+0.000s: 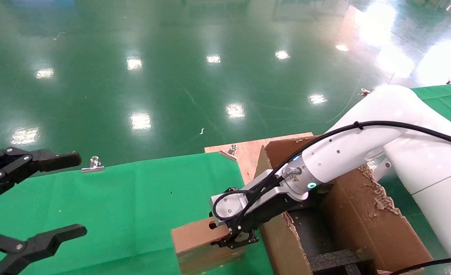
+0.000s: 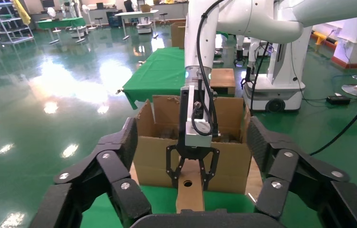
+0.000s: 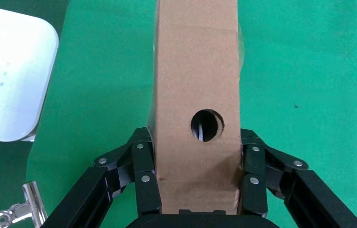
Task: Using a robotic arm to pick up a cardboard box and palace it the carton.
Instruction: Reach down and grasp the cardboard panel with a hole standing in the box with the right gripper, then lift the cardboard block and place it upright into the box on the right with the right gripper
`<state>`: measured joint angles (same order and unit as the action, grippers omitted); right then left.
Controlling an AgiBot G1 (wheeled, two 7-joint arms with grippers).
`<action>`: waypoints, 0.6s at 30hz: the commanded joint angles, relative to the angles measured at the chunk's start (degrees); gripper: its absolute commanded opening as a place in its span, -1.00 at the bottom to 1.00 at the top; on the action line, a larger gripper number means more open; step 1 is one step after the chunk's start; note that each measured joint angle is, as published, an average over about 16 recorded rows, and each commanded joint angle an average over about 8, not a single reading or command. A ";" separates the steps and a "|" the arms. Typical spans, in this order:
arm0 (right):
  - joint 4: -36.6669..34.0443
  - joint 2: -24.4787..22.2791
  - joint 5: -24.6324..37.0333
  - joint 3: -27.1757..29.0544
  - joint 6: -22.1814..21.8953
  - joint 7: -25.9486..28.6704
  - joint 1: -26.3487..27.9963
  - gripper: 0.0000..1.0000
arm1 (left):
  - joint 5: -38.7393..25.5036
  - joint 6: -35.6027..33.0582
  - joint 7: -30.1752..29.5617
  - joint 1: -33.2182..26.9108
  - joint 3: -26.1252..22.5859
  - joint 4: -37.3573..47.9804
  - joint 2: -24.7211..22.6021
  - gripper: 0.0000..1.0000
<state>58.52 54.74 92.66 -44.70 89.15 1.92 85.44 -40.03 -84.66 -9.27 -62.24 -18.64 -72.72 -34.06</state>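
Note:
The small brown cardboard box (image 1: 194, 238) with a round hole is just left of the carton (image 1: 362, 214). My right gripper (image 1: 235, 238), on the white arm, is closing on the box's end nearest the carton. In the right wrist view the fingers (image 3: 143, 175) are at both sides of the box (image 3: 197, 71) below its hole. The left wrist view shows the right gripper (image 2: 193, 173) on the box (image 2: 189, 192) in front of the carton (image 2: 157, 156). I cannot tell if the box is lifted. My left gripper (image 1: 78, 194) is open and empty at the far left.
The carton has ragged flaps and black foam (image 1: 336, 259) inside. A wooden board (image 1: 248, 152) lies behind it. Metal clips (image 1: 92, 165) (image 1: 231, 151) hold the green cloth (image 1: 133, 198) at the table's far edge. Shiny green floor lies beyond.

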 commanded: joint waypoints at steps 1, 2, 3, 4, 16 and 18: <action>0.00 -0.01 -0.02 0.01 0.01 0.02 -0.02 -1.00 | 0.01 0.00 0.00 0.00 0.00 0.00 0.00 1.00; -0.01 -0.01 -0.02 0.01 0.00 0.03 -0.01 -1.00 | 0.01 0.00 0.00 0.00 0.00 0.00 0.00 1.00; -0.02 -0.02 -0.03 0.01 -0.02 0.04 0.00 -1.00 | 0.01 0.00 0.00 0.00 0.00 0.00 0.00 1.00; -0.03 -0.03 -0.03 0.01 -0.04 0.05 0.02 -1.00 | 0.02 0.00 0.00 0.00 0.00 0.00 0.00 1.00; -5.98 -1.32 -3.73 0.98 1.41 -0.72 10.75 -1.00 | 0.03 0.00 0.01 -0.01 -0.02 0.02 0.00 1.00; -7.64 -1.87 -4.80 0.63 1.68 -1.43 13.62 -1.00 | 0.03 0.00 0.01 -0.01 -0.02 0.02 0.00 1.00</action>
<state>50.95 52.67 87.78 -44.70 90.71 0.31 99.22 -40.00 -84.67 -9.25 -62.25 -18.65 -72.70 -34.06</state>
